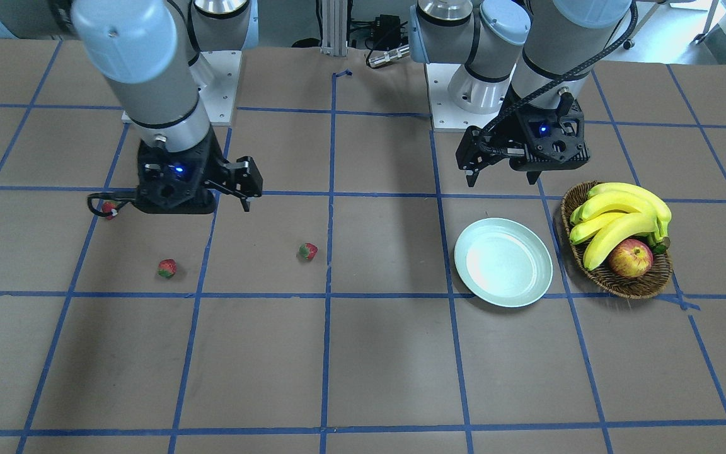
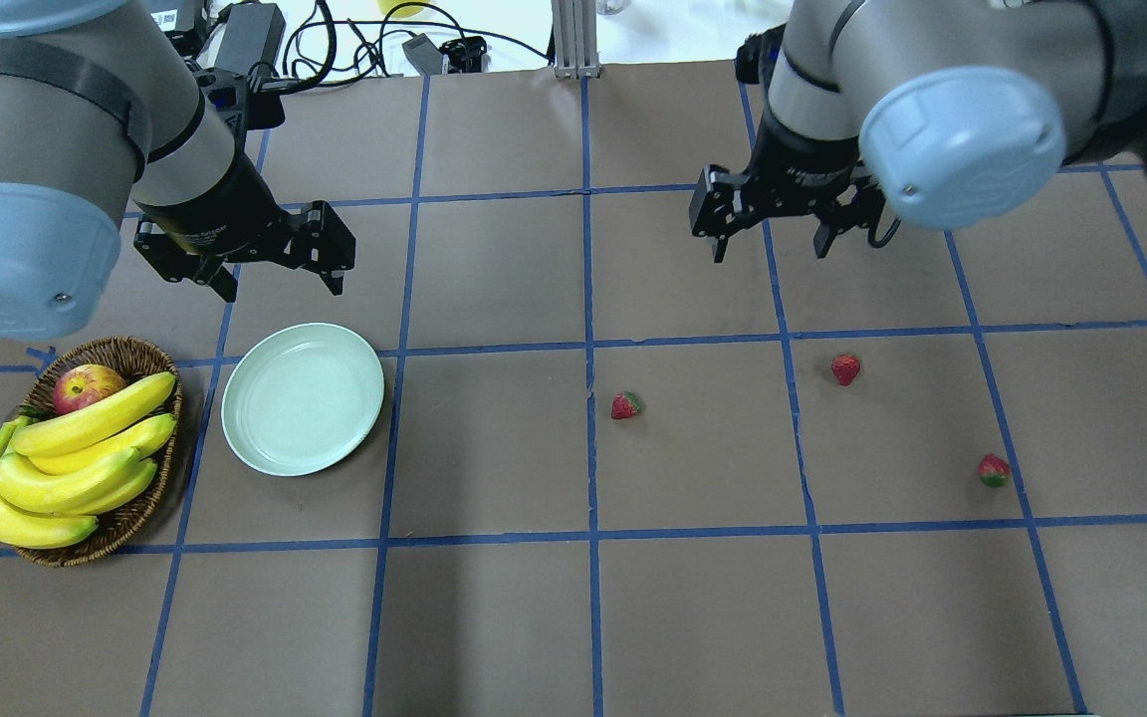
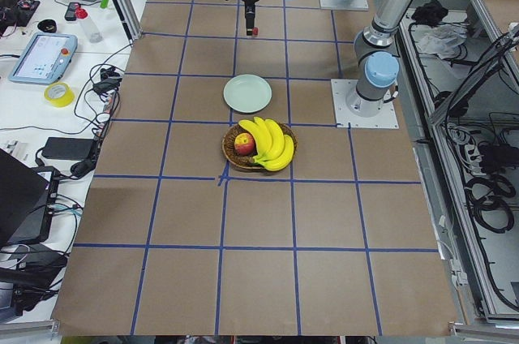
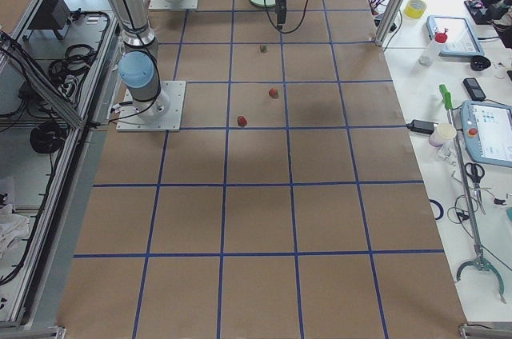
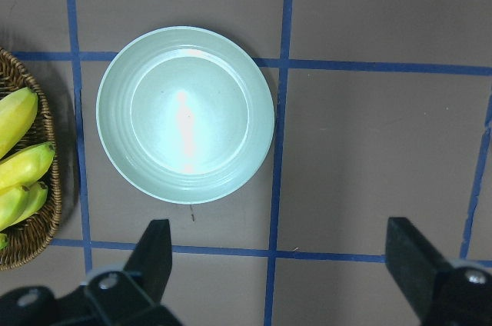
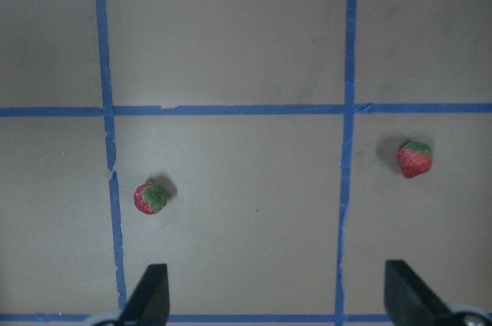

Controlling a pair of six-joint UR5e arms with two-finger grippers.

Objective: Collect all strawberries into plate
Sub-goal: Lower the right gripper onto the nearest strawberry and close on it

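Note:
Three strawberries lie apart on the brown table: one near the middle (image 2: pixel 625 405), one further right (image 2: pixel 845 368), one at the far right (image 2: pixel 994 470). Two of them show in the right wrist view (image 6: pixel 152 197) (image 6: pixel 414 159). The pale mint-green plate (image 2: pixel 303 398) is empty; it also shows in the left wrist view (image 5: pixel 185 114). My left gripper (image 2: pixel 280 287) hovers open and empty just behind the plate. My right gripper (image 2: pixel 769 252) hovers open and empty behind the strawberries, above the table.
A brown wicker basket (image 2: pixel 135 346) with a bunch of bananas (image 2: pixel 66 468) and a red-yellow apple (image 2: pixel 86 386) stands just left of the plate. Blue tape lines grid the table. Cables lie at the far edge.

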